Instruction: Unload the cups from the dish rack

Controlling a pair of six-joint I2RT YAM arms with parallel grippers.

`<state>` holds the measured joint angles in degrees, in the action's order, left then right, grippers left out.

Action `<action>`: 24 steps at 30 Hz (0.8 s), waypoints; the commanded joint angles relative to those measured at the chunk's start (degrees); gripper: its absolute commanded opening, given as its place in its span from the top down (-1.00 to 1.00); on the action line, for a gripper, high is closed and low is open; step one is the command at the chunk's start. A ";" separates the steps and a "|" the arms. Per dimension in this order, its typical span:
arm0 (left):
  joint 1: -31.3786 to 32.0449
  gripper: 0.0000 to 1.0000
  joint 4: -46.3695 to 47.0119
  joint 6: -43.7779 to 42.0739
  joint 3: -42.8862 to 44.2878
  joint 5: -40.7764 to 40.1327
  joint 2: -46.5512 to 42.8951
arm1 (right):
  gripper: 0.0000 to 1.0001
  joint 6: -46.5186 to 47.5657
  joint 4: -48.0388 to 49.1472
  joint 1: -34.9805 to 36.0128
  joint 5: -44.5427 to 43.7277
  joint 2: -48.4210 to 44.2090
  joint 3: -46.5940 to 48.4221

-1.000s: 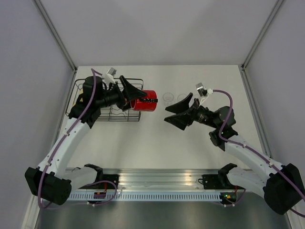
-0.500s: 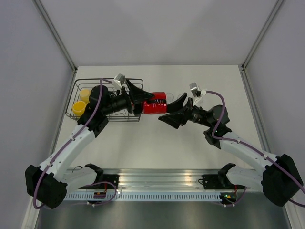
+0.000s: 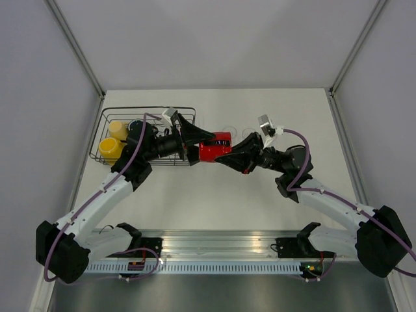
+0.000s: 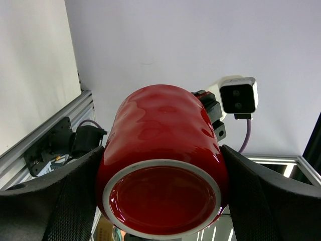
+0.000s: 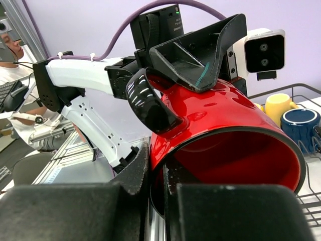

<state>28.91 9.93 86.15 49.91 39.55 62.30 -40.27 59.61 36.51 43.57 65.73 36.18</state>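
A red mug (image 3: 216,149) hangs on its side above the table, just right of the black wire dish rack (image 3: 148,111). My left gripper (image 3: 203,143) is shut on the red mug (image 4: 163,150), with its fingers (image 4: 55,201) on both sides of the body near the base. My right gripper (image 3: 236,156) is shut on the mug's rim (image 5: 173,150), one finger inside the mouth and one outside. In the rack sit a bright yellow mug (image 3: 108,149), a pale yellow mug (image 3: 117,129) and a blue mug (image 3: 135,125). The pale yellow mug (image 5: 279,106) and blue mug (image 5: 300,123) also show in the right wrist view.
Faint clear tumblers (image 3: 229,129) stand on the table behind the red mug. The left arm (image 3: 104,195) reaches over the rack's right half. Metal frame posts (image 3: 97,91) border the table on the left, and a rail (image 3: 214,250) runs along its near edge.
The left gripper carried the red mug rightward, away from the rack. The right gripper moved left to meet it and shut on the mug's rim.
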 commanded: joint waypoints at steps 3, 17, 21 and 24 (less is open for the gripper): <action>0.19 -0.33 5.45 3.94 1.07 -0.87 -0.78 | 0.99 -0.42 6.57 0.49 0.29 -2.27 0.82; -0.34 -0.99 -20.35 -10.72 9.67 -18.35 -5.35 | 0.99 9.22 -14.29 0.40 -8.32 -13.61 -0.51; -0.69 -0.99 -34.34 -23.00 16.70 -35.53 -8.33 | 0.99 17.56 -34.78 0.49 -13.23 -13.62 3.79; -0.61 -0.99 -42.61 -31.35 21.18 -47.87 -11.92 | 0.99 22.85 -55.50 0.49 -18.23 -10.99 11.07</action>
<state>28.58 -20.38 68.20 65.49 8.93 55.55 -27.20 24.40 36.91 32.88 53.58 38.79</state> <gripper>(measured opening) 0.994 0.097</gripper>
